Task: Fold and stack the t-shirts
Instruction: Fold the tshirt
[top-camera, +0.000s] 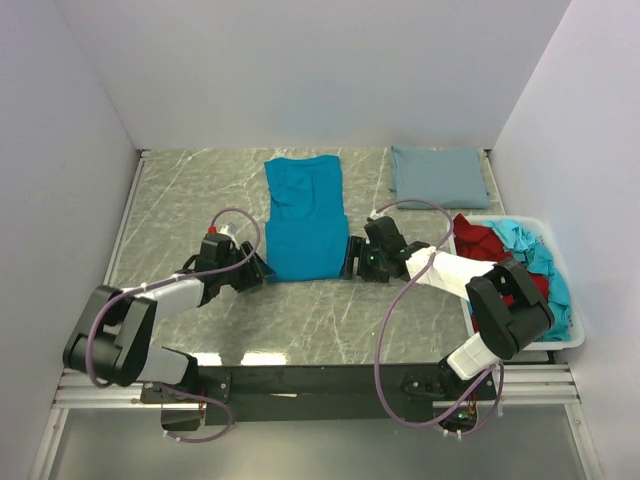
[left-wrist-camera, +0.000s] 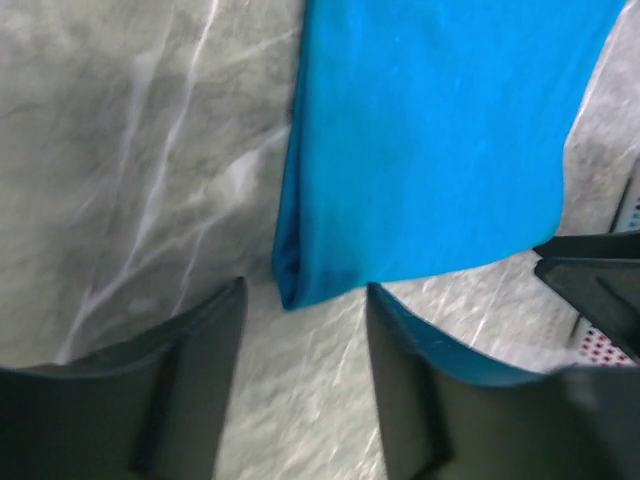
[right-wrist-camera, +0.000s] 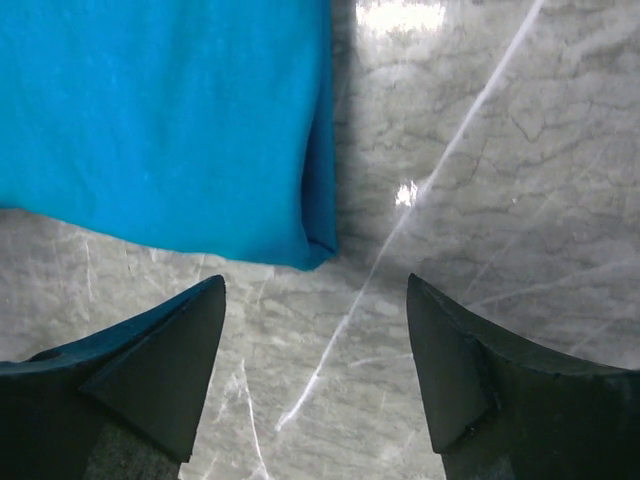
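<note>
Left gripper (left-wrist-camera: 305, 290): low over the grey marbled table (top-camera: 180, 200), fingers spread apart with nothing clamped between them; the near left corner of the teal-blue t-shirt (top-camera: 305, 215) lies just ahead of the gap
Right gripper (right-wrist-camera: 315, 285): also low at the table, fingers wide apart and empty; the shirt's near right corner lies just beyond the fingertips, slightly toward the left finger
Teal-blue t-shirt: laid flat at the middle of the table as a long narrow panel, sides folded in, its near hem between the two grippers
White bin (top-camera: 575, 342): on the table's right edge, holding a loose heap of a dark red t-shirt (top-camera: 478, 240) and a light turquoise t-shirt (top-camera: 532, 248)
Grey-blue t-shirt (top-camera: 437, 176): folded into a neat rectangle at the far right of the table, apart from the teal one
</note>
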